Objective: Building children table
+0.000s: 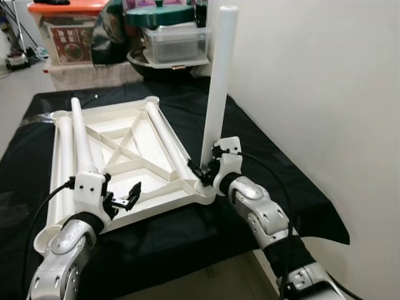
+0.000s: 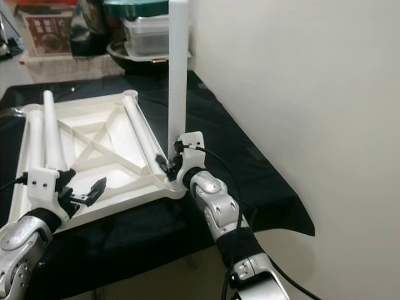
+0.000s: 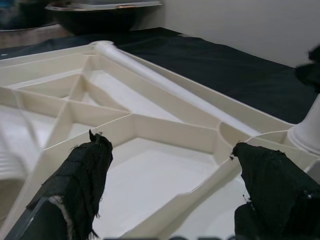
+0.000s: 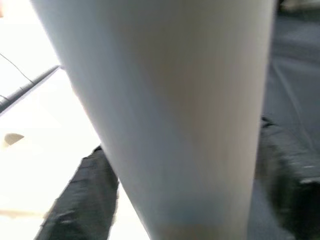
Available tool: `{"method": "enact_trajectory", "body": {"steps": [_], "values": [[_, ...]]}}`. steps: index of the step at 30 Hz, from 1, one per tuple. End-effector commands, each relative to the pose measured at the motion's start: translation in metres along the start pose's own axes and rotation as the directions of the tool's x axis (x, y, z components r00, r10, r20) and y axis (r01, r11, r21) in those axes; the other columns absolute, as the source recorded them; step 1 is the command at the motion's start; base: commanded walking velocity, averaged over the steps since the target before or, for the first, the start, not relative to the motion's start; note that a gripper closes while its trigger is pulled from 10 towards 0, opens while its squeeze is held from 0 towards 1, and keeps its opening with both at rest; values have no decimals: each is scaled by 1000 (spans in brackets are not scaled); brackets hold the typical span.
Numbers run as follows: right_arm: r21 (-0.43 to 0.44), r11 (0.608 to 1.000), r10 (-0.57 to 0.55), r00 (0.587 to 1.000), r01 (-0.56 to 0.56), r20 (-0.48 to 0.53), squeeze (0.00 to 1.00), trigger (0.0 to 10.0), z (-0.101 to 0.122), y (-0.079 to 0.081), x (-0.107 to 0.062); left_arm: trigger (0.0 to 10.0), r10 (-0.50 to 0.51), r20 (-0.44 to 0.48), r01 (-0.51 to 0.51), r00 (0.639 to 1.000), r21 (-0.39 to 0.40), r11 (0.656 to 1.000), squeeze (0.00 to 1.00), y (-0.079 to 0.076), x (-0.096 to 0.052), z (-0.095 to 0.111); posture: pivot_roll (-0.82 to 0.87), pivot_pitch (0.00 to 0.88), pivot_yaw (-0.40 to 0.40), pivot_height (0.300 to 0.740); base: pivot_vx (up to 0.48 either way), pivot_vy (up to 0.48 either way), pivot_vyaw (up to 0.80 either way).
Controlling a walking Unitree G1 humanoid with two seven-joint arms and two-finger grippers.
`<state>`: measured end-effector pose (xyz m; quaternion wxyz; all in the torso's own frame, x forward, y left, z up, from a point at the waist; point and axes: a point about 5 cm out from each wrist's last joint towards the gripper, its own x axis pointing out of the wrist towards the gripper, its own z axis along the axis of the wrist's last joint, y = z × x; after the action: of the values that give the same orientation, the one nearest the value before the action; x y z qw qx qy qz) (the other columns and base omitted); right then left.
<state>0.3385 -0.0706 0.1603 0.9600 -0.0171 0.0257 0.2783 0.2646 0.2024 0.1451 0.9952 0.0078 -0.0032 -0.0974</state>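
Head views: the right claw [image 1: 205, 170] is open around the base of an upright white leg [image 1: 219, 81] at the upturned tabletop [image 1: 134, 153] corner, on the black-draped desk [image 1: 262, 156]. Left wrist view: the left claw [image 3: 170, 175] hangs released above the tabletop's ribs. Right wrist view: the leg sits between its black fingers [image 4: 85, 200].

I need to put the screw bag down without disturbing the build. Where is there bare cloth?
Bare black cloth lies between the upright leg and the wall, and behind the tabletop toward the containers. It is crowded at the near corner, where the right gripper is open around that leg.
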Motion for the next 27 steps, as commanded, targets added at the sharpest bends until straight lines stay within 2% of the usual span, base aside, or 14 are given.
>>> {"method": "enact_trajectory", "body": {"steps": [1,3,5,7,9,10,11,12,13,16,19,20,21,27], "values": [[-8,1000,-17,997,17,73,1000,10000,11,-3,-5,10000,-1,-10,1,1000,8,1000,0,1,-1,0,32,0,-45,740,0,0,0],[-8,1000,-17,997,17,73,1000,10000,11,-3,-5,10000,-1,-10,1,1000,8,1000,0,1,-1,0,32,0,-45,740,0,0,0],[-19,998,-57,994,59,95,1000,10000,15,-11,-24,10000,8,-10,-8,1000,0,1000,0,1,-6,0,18,0,-54,740,0,0,0],[-19,998,-57,994,59,95,1000,10000,15,-11,-24,10000,8,-10,-8,1000,0,1000,0,1,-6,0,18,0,-54,740,0,0,0],[-38,997,-69,997,70,38,1000,10000,9,-15,-54,10000,50,-13,-50,999,-20,999,0,0,-13,-5,11,0,-56,740,0,0,0],[-38,997,-69,997,70,38,1000,10000,9,-15,-54,10000,50,-13,-50,999,-20,999,0,0,-13,-5,11,0,-56,740,0,0,0],[-41,998,-51,998,50,-27,1000,10000,2,-15,-68,10000,75,-12,-75,997,-38,996,0,-2,-16,-6,4,0,-53,740,0,0,0],[-41,999,-33,997,30,-75,412,10000,-4,-14,-78,10000,89,-11,-89,996,-50,995,0,-4,-18,-6,-3,0,-46,740,0,0,0],[-12,1000,16,993,-17,-118,0,10000,-9,-12,-89,10000,90,-17,-91,996,-51,995,0,-6,-19,-8,-7,0,-38,740,0,0,0],[27,999,27,986,-23,-166,0,10000,-14,-16,-99,10000,87,-33,-88,996,-47,995,0,-9,-21,-12,-11,0,-33,740,0,0,0],[-4,1000,12,988,-12,-156,0,10000,-11,-22,-102,10000,87,-46,-90,995,-52,995,0,-10,-22,-15,-28,0,-22,740,0,0,0],[-4,1000,12,988,-12,-156,0,10000,-11,-22,-102,10000,87,-46,-90,995,-52,995,0,-10,-22,-15,-28,0,-22,740,0,0,0],[-56,998,-2,991,-5,-136,0,10000,-7,-24,-101,10000,91,-48,-94,995,-49,994,0,-10,-22,-16,-27,0,-22,740,0,0,0],[-21,997,68,993,-71,-100,0,10000,-1,-17,-93,10000,131,-36,-133,991,-56,990,0,-12,-23,-14,-11,0,-36,740,0,0,0]]}}
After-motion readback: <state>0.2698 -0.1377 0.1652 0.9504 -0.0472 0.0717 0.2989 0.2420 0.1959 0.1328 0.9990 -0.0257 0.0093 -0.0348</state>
